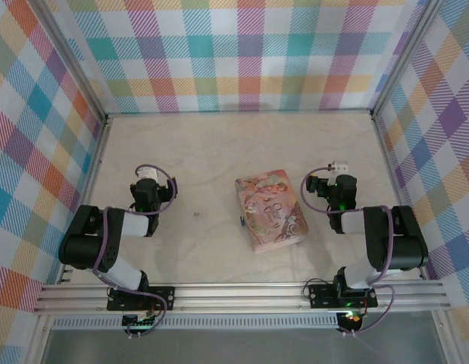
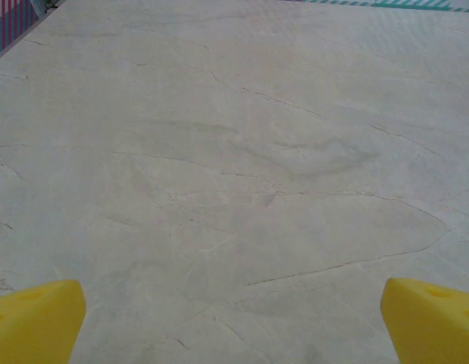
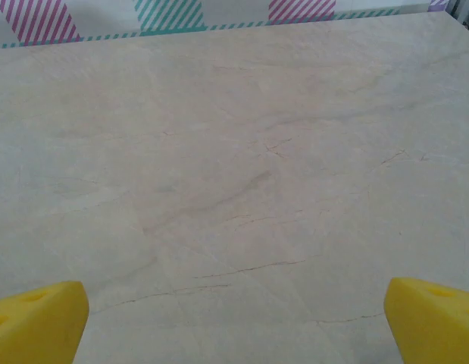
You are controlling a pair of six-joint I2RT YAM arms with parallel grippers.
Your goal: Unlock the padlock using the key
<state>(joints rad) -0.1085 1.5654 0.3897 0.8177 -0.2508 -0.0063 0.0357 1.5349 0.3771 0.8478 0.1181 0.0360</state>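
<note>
Left pincer (image 2: pixel 234 324): spread wide, yellow fingertips (image 2: pixel 33 318) out at the frame's corners, nothing between, bare surface (image 2: pixel 234 152) ahead. Right pincer (image 3: pixel 234 324): same story, apart and empty over marbled stone. From above, parked one either side of the tin (image 1: pixel 270 211), neither near the job. Key (image 1: pixel 198 215) lying loose on the surface between left arm and tin. Padlock (image 1: pixel 242 221) tucked at the tin's left edge, touching or just beside, too small to tell. Opening step, by the look of it: nothing picked up yet. Next, most likely: left down onto that speck of a key, a fine pinch off a flat surface; right across to steady the padlock. Thin target, easy to miss.
</note>
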